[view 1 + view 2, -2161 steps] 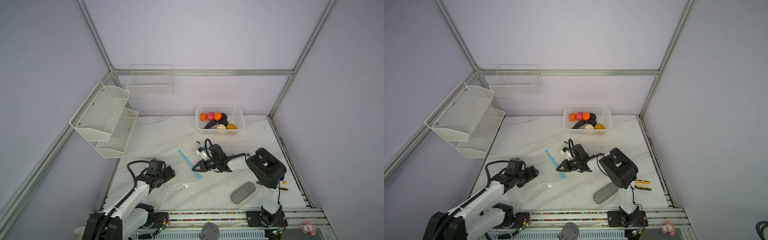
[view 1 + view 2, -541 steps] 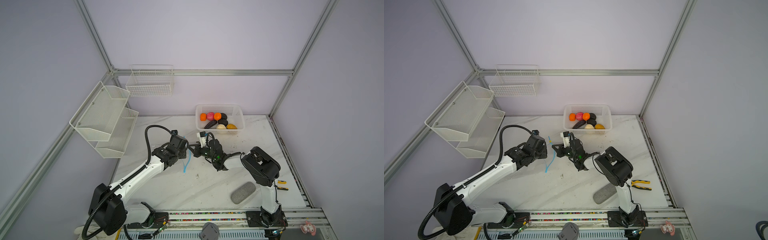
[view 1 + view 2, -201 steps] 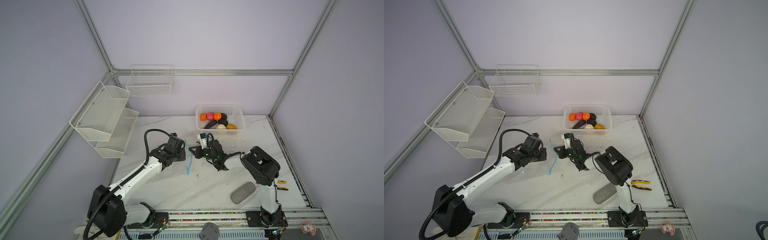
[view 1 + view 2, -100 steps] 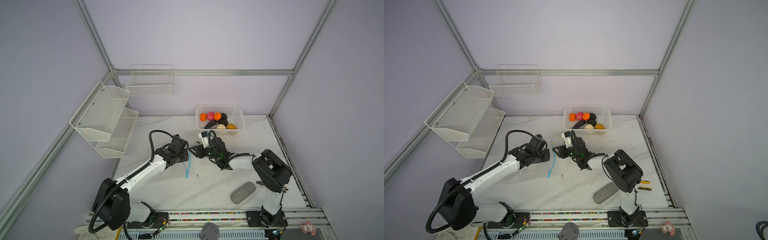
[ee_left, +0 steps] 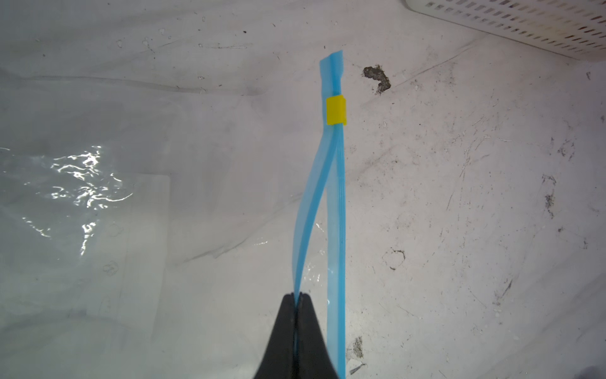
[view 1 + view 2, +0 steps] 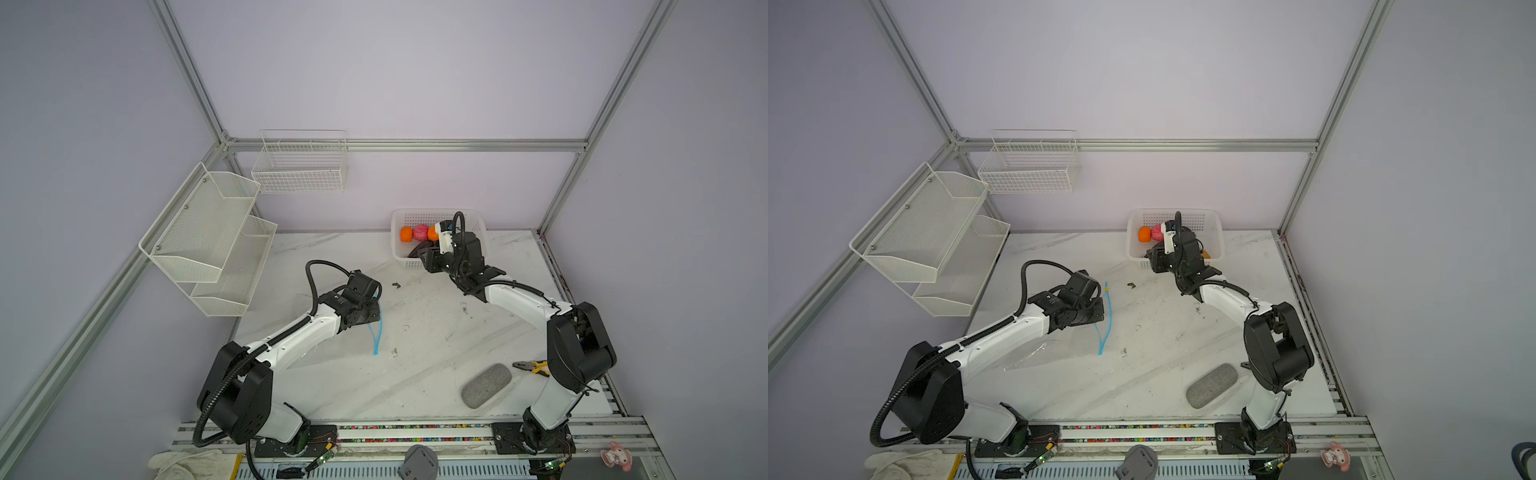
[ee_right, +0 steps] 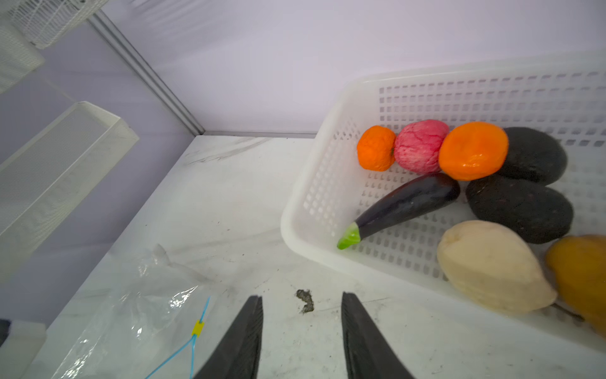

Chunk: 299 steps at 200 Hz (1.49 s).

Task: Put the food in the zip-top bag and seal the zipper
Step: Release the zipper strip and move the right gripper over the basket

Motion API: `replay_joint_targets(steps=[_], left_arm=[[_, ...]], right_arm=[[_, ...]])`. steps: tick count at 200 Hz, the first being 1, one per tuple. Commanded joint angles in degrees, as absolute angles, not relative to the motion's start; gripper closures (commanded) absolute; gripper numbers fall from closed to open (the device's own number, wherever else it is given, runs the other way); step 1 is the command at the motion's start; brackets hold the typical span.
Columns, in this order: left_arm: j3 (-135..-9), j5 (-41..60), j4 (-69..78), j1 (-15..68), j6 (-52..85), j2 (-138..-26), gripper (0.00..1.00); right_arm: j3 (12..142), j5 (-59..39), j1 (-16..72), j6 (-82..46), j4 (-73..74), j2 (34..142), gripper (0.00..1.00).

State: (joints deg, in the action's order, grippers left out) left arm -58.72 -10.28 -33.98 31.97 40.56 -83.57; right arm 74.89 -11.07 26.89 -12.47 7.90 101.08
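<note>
The zip-top bag (image 6: 1038,353) lies flat left of the table's middle, its blue zipper (image 5: 336,197) parted below the yellow tab (image 5: 336,110). My left gripper (image 5: 297,295) is shut on one lip of that zipper and lifts it off the other lip. The food sits in the white basket (image 7: 314,203): two orange fruits (image 7: 376,148), a pink one (image 7: 420,146), a dark eggplant (image 7: 406,205), two black ones (image 7: 518,210), a cream one (image 7: 492,265) and a yellow-brown one (image 7: 580,272). My right gripper (image 7: 300,297) hangs open and empty by the basket's front left corner.
A grey oval pad (image 6: 486,385) and pliers (image 6: 532,368) lie at the front right. White mesh shelves (image 6: 208,241) hang on the left wall and a wire basket (image 6: 301,166) on the back wall. A dark smudge (image 6: 396,285) marks the table between both grippers.
My right gripper has opened, left the zipper's far end and swung back and right to the basket. The left gripper has taken hold of the zipper lip.
</note>
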Motion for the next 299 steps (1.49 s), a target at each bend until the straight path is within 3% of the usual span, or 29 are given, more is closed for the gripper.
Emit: replay_joint_targets(steps=[1, 55, 113, 197, 299], left_arm=[[-64.7, -13.0, -33.3, 32.1, 42.5, -83.6, 1.00], [-67.8, -14.9, -34.5, 32.0, 43.6, -86.3, 1.00], [-71.7, -16.0, -35.4, 31.9, 42.5, -89.1, 1.00], [-72.1, -15.1, -35.5, 31.9, 41.4, -89.7, 1.00], [-71.8, -13.7, -34.9, 31.7, 40.2, -90.3, 1.00]], right_arm=[[79.4, -6.0, 25.4, -9.9, -1.4, 103.5, 0.58], [87.6, -1.1, 21.9, -8.9, -6.0, 106.6, 0.58], [103.4, 1.1, 20.8, -3.8, -17.5, 116.8, 0.59], [127.4, -2.3, 20.7, -0.7, -37.9, 131.7, 0.58], [137.0, -2.0, 21.3, -0.7, -50.1, 140.2, 0.60]])
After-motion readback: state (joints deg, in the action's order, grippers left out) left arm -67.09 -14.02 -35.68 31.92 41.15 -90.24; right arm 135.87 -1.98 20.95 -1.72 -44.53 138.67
